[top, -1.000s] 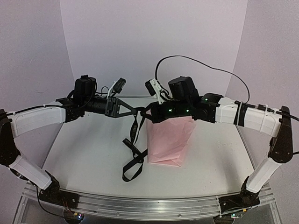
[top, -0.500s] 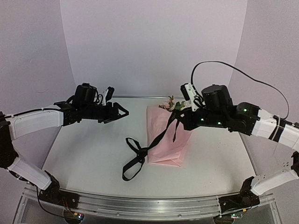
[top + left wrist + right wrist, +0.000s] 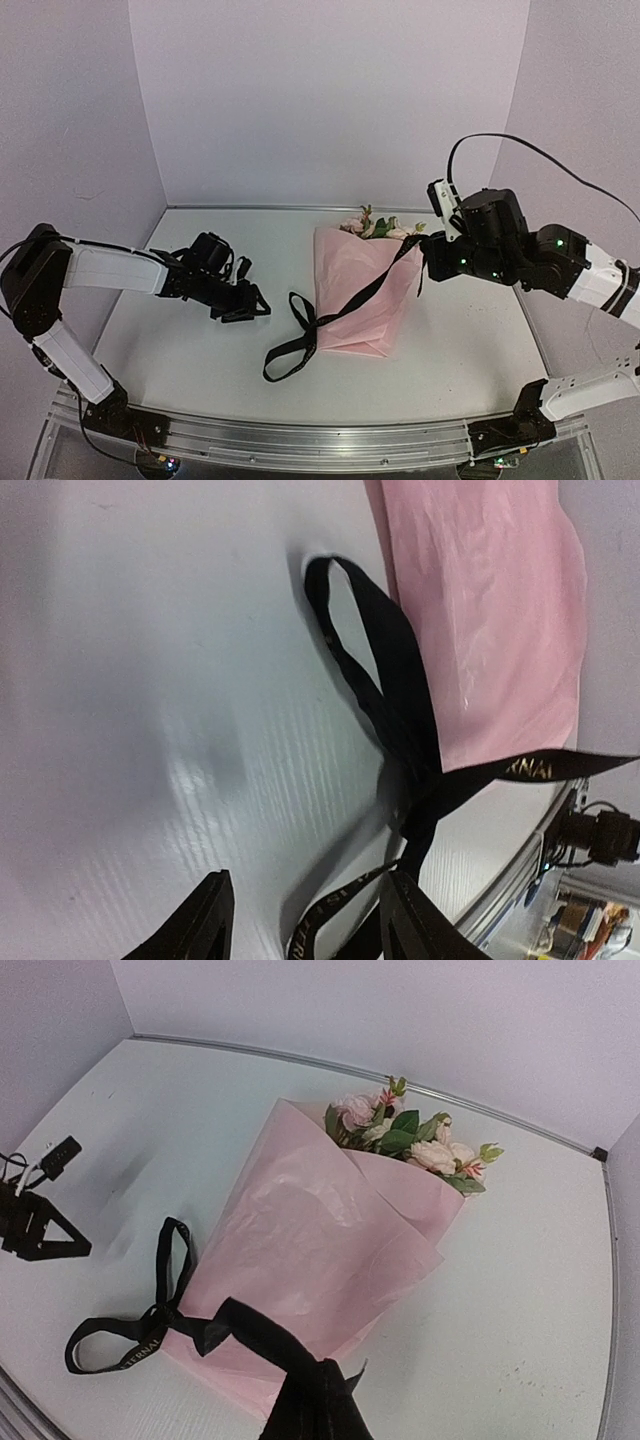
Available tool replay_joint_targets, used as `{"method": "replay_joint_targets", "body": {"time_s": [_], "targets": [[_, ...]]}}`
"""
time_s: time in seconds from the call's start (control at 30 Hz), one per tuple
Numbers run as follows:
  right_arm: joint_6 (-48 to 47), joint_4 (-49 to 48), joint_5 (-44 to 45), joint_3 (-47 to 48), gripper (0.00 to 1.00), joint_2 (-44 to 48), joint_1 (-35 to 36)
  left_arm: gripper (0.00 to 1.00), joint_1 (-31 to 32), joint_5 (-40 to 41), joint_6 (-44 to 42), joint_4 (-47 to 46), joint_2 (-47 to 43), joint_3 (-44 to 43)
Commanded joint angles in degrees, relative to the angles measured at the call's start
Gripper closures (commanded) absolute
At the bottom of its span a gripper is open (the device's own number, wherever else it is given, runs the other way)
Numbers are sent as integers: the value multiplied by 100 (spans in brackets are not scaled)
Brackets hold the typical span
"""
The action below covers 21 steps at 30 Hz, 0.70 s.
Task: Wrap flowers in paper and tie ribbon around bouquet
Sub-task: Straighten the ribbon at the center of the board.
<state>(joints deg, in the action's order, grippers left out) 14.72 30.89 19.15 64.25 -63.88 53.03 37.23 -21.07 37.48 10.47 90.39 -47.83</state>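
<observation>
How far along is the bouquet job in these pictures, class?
Done: flowers lie wrapped in the paper. In hand: right gripper is shut on the ribbon, drawn across the paper; left gripper open and empty. Left: tightening the tie; it lies loosely looped.

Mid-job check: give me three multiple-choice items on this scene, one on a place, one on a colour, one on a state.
1. Where do the loops of the ribbon lie?
A) on the table, left of the bouquet
B) on top of the bouquet
C) right of the bouquet

2. What colour is the ribbon?
A) white
B) pink
C) black

3. The left hand is:
A) shut on the ribbon
B) open
C) shut on the bouquet

Answers:
1 A, the loops rest on the table beside the bouquet's left edge.
2 C, it reads black against the pink bouquet.
3 B, its jaws stand apart, while the right hand grips the ribbon.
</observation>
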Motion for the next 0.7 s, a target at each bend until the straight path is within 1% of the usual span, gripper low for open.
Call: {"method": "replay_joint_targets", "body": {"time_s": [0.0,0.1,0.23,0.3,0.4,0.57,0.63,0.67], "targets": [[-96,119,128,438,100,-7,0,48,394,-505,-750,10,281,-345],[-116,122,87,489,100,-100,1,49,476,-833,-1229,145,607,-503],[-118,128,40,509,100,-159,-2,50,664,-1122,-1555,300,974,-768],[-118,128,39,509,100,-183,-2,50,802,-1063,-1634,423,1152,-942],[-122,128,49,509,100,-218,-4,54,879,-1073,-1680,496,1412,-1113],[-149,125,111,500,100,-253,-23,69,968,-1100,-1683,570,1559,-1202],[-137,124,118,516,100,-288,-75,81,988,-1093,-1662,583,1544,-1178],[-120,122,122,549,100,-320,-118,89,988,-1068,-1651,591,1518,-1152]]}}
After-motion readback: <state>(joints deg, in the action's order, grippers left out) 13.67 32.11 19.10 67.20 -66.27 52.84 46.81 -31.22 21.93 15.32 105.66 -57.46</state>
